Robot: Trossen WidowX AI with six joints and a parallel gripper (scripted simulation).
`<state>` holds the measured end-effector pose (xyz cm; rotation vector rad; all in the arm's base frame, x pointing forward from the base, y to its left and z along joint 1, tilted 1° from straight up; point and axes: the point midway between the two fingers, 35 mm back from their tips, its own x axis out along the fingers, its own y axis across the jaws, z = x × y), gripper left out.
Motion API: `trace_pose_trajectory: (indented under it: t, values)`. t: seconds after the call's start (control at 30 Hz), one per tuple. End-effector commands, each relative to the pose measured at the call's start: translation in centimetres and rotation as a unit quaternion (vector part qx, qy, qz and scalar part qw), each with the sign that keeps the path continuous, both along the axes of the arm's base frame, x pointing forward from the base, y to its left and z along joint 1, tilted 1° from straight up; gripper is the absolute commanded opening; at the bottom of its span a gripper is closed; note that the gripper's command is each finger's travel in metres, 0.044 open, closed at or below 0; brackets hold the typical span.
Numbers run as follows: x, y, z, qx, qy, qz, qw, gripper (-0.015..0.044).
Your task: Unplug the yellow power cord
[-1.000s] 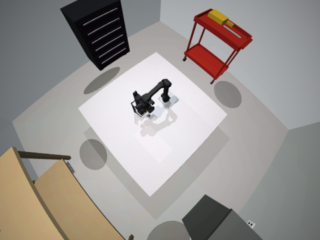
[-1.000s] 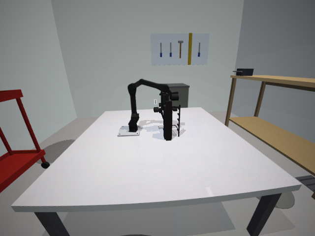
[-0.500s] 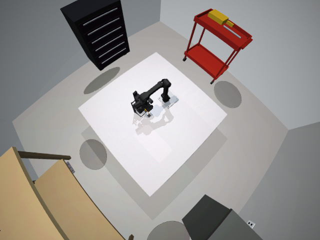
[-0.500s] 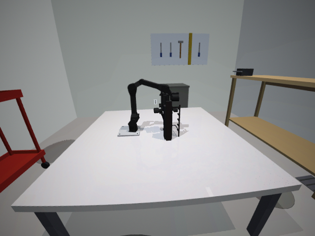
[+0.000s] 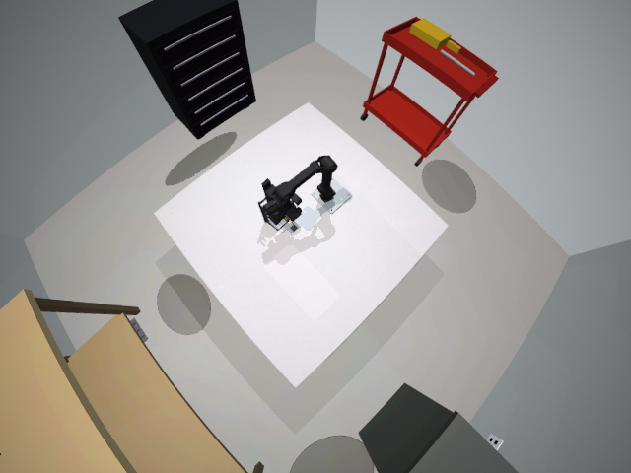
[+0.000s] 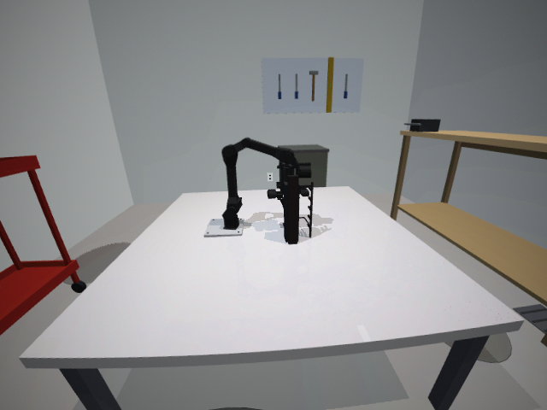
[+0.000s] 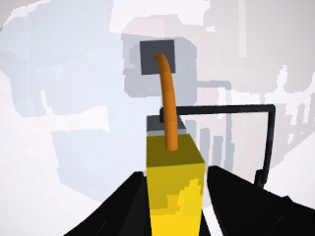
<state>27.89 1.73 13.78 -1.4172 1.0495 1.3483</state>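
Note:
The yellow plug (image 7: 174, 187) (image 5: 287, 218) stands between my fingers in the wrist view. My gripper (image 7: 176, 177) is around it but open, with a narrow gap at the right finger. The orange cord (image 7: 168, 93) (image 5: 292, 223) runs from the plug's end to a dark square block (image 7: 148, 64) (image 5: 293, 228) on the table. A grey piece (image 7: 164, 124) shows just beyond the plug. A tall black block (image 6: 291, 209) stands upright by the gripper in the exterior view and may be the power strip. The plug's prongs and any socket are hidden.
A thin black wire frame (image 7: 221, 109) (image 6: 311, 212) stands beside the plug and the tall block. The arm's base plate (image 6: 212, 230) (image 5: 333, 207) is on the white table (image 5: 356, 280) (image 6: 265, 300). A red cart (image 5: 402, 114) and a black drawer cabinet (image 5: 153, 61) stand off the table.

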Motion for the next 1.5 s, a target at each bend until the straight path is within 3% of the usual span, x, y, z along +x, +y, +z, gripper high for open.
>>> trace_pose_trajectory:
  t: [0.0,0.03,0.33,1.37,1.47]
  values:
    - [0.0,0.0,0.0,0.000,0.000,0.000,1.000,0.0081]
    - [0.0,0.0,0.0,0.000,0.000,0.000,1.000,0.0055]
    - [0.0,0.0,0.0,0.000,0.000,0.000,1.000,0.0000]
    - [-1.2,4.7,0.0,0.001,0.002,0.001,1.000,0.0000]
    - [-0.9,3.9,0.0,0.000,0.002,0.002,1.000,0.0079]
